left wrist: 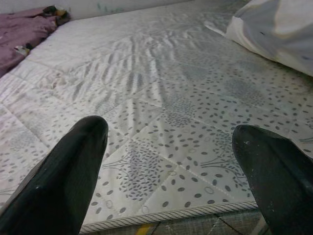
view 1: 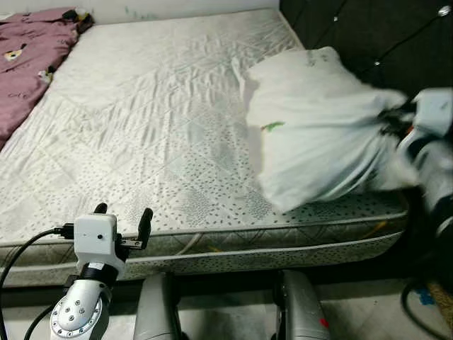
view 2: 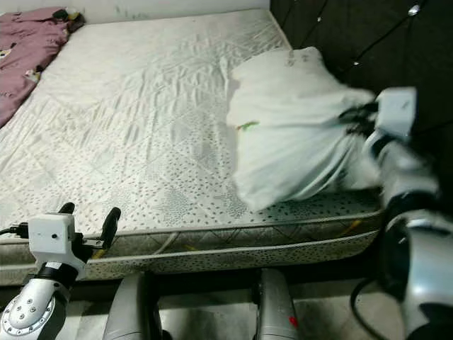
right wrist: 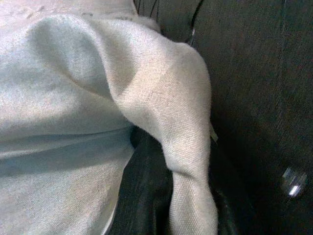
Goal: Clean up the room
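on mattress [view 1: 141,127]: one pillow [view 1: 311,127], pinched by right gripper [view 1: 391,120]; one blanket [view 1: 28,57].

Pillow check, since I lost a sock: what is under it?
The pillow lies on the patterned mattress, its edge held by the right pincer. Anything beneath it is hidden.

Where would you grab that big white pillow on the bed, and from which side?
By a corner, from the side nearest the dark headboard, I'd say. The pillow is too bulky to span, but its cloth bunches into a fold a tool can pinch. The right tool is shut on such a fold.
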`<state>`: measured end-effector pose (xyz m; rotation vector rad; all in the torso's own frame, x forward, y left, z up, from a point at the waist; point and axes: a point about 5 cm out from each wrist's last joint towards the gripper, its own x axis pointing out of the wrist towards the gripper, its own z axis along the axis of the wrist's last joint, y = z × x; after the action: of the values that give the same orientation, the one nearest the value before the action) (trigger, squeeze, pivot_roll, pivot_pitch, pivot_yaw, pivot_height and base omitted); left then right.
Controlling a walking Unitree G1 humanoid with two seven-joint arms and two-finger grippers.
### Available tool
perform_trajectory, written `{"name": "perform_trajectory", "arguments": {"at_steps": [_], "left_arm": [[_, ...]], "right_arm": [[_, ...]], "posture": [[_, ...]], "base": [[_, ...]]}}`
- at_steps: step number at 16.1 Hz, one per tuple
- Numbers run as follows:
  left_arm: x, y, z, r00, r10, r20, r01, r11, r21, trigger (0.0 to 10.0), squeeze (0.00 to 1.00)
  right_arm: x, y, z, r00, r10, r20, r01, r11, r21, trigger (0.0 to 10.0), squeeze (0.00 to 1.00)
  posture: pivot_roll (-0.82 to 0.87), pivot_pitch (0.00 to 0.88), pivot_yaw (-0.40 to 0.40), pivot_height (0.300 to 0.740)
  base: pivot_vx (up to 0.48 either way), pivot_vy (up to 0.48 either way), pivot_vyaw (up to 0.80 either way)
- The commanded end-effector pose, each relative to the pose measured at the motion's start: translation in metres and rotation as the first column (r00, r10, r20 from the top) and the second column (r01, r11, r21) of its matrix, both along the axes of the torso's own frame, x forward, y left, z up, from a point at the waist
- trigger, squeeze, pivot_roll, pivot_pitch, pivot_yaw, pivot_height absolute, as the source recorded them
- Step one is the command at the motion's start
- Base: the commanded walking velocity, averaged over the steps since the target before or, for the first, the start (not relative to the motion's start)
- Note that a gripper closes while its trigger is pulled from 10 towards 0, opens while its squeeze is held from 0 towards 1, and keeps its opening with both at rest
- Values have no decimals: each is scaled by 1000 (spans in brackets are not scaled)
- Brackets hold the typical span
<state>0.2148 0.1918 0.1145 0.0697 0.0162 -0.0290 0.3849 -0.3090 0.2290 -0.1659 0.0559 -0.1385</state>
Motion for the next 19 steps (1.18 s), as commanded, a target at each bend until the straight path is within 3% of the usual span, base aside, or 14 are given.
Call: {"name": "perform_trajectory", "arguments": {"at_steps": [1,4,9,12,13,14,15,19], "left_arm": [[-1,4,2,1000,10,-2,-10,1000,14,10000,0],[1,3,2,1000,9,-1,-9,1000,12,10000,0],[0,-1,0,1000,-1,-9,1,1000,4,10000,0],[4,1,1,1000,-2,-8,2,1000,9,10000,0],[5,0,1,1000,-3,-7,3,1000,9,10000,0],[5,-1,0,1000,-4,-8,4,1000,7,10000,0],[4,-2,0,1000,-4,-9,4,1000,5,10000,0],[3,-4,-3,1000,-2,-14,2,1000,-2,10000,0]], "right_arm": [[3,-2,35,994,-4,107,8,999,-43,0,0],[0,-9,40,995,-7,97,14,997,-73,0,0],[-14,-11,-30,1000,-24,-6,24,1000,-6,0,0],[-21,-9,-53,999,-40,-26,41,998,41,0,0],[-22,-9,-56,998,-55,-24,56,996,63,1216,0],[-22,-8,-59,997,-72,-27,73,995,72,7333,0],[-22,-5,-61,997,-71,-27,73,994,87,10000,0],[-21,15,-75,1000,-11,11,10,994,108,10000,0]], "posture": [[122,85,47,546],[113,80,43,546],[112,79,51,546],[108,76,58,546],[106,74,56,546],[105,72,54,546],[105,72,54,546],[93,67,43,546]], "base": [[0,0,0],[0,0,0],[0,0,0],[0,0,0],[0,0,0],[0,0,0],[0,0,0],[0,0,0]]}}
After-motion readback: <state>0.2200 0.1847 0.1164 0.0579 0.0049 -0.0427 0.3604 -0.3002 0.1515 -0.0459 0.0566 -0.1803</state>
